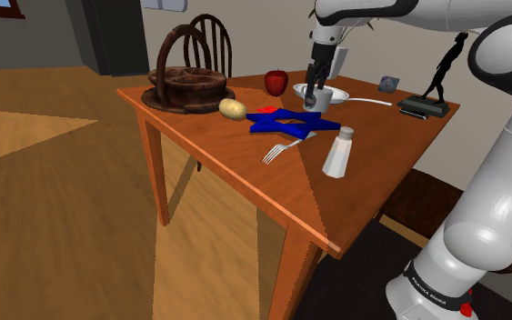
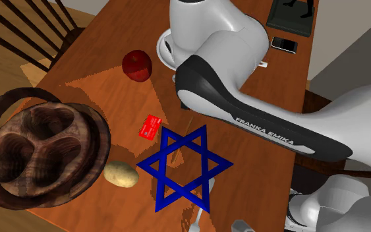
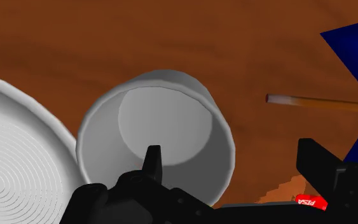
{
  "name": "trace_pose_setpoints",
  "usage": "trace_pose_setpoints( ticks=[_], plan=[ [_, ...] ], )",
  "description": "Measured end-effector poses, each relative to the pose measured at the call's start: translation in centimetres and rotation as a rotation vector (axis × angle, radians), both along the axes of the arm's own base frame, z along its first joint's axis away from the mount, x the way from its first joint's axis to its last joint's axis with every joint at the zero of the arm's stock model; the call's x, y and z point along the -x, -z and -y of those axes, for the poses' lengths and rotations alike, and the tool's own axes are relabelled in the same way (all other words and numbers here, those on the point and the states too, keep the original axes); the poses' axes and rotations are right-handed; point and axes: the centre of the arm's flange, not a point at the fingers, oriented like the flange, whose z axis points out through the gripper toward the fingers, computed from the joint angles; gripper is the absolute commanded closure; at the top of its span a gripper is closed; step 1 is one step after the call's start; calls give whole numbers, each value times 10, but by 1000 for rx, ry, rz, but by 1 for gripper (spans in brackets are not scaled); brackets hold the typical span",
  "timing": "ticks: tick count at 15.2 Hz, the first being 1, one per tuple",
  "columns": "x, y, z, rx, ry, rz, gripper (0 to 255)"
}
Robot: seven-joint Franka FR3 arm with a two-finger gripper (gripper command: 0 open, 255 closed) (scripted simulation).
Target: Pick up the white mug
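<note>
The white mug (image 3: 161,130) stands upright on the brown wooden table (image 3: 107,38), right beside a white plate (image 3: 18,172). My black gripper (image 3: 231,159) is open and straddles the mug's wall. One fingertip (image 3: 152,156) is inside the mug and the other finger (image 3: 314,162) is outside it, well away from the wall. From the shoulder view the gripper (image 1: 313,91) points down over the mug (image 1: 312,98) at the plate (image 1: 328,94), on the far part of the table.
Close by are a blue star-shaped mat (image 1: 292,122), a red apple (image 1: 276,83), a potato (image 1: 233,109), a red card (image 2: 150,126), a fork (image 1: 281,150) and a white shaker (image 1: 338,152). A dark basket (image 1: 187,82) takes the far corner. A figurine (image 1: 436,82) stands to the right.
</note>
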Motion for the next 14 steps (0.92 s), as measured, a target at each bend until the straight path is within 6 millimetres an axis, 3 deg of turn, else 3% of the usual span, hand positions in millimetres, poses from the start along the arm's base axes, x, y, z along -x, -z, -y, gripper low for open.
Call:
trace_pose_setpoints(
  ticks=[5, 6, 14],
  plan=[
    [-1, 24, 1, 1, -1, 0, 0],
    [-1, 27, 0, 1, -1, 0, 255],
    [0, 29, 0, 1, -1, 1, 255]
  ],
)
